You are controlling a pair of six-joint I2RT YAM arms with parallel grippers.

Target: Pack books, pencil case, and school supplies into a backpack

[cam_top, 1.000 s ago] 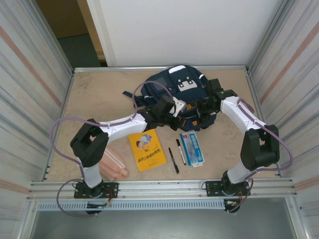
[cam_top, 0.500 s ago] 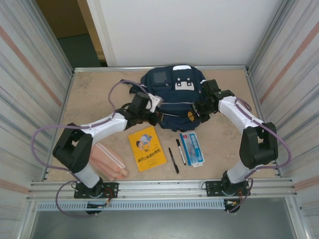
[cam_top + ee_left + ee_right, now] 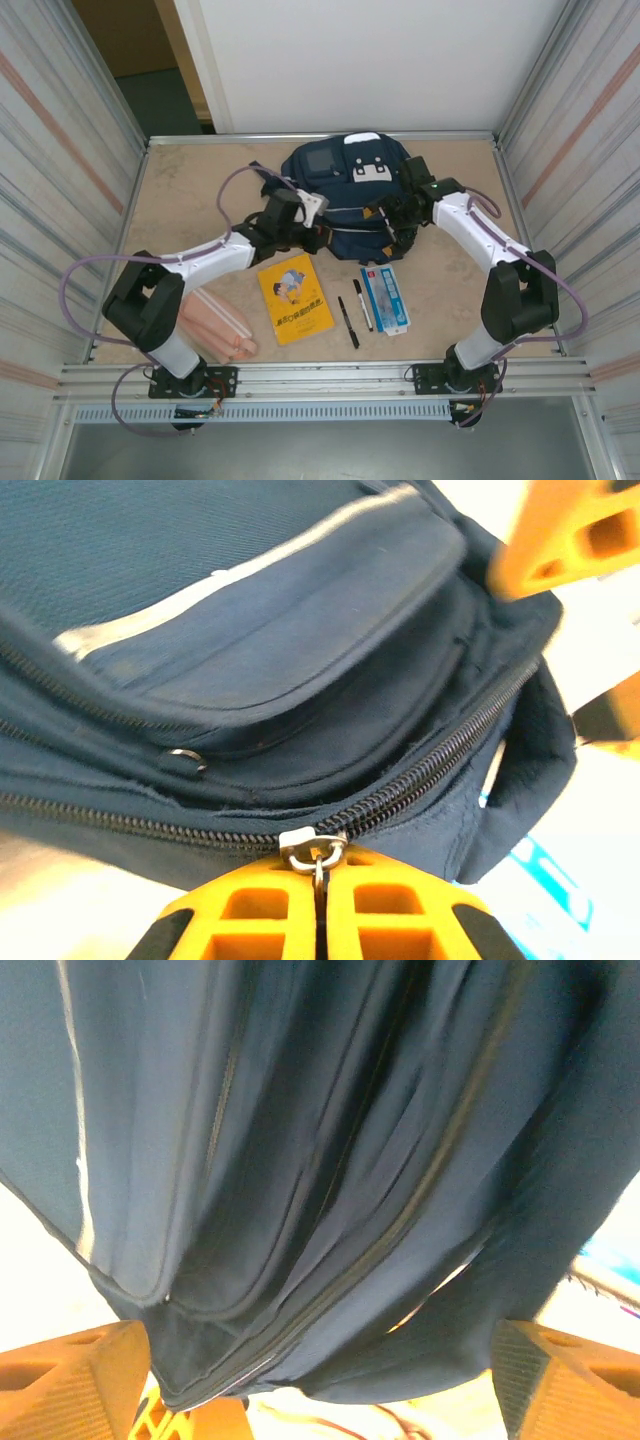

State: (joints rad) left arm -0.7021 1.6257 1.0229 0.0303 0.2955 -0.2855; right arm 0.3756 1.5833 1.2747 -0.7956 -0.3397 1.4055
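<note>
The navy backpack (image 3: 345, 185) lies at the back middle of the table. My left gripper (image 3: 322, 238) is at its near edge, shut on the metal zipper pull (image 3: 318, 852) of a partly open zipper (image 3: 440, 755). My right gripper (image 3: 388, 222) is open at the bag's near right corner, its fingers (image 3: 70, 1380) wide apart with the backpack fabric (image 3: 330, 1210) between them. In front of the bag lie the yellow book (image 3: 294, 300), two black pens (image 3: 347, 322) and the blue-and-white box (image 3: 385, 298). The pink pencil case (image 3: 218, 326) lies beside the left arm's base.
Corrugated metal walls (image 3: 60, 200) close in the table on the left and right, and a white wall stands behind. Bare tabletop (image 3: 190, 190) stretches left of the backpack. Cables loop off both arms above the table.
The left gripper drew the zipper pull to the left and the bunched backpack settled flat. The right gripper's fingers closed, then spread wide at the bag's corner.
</note>
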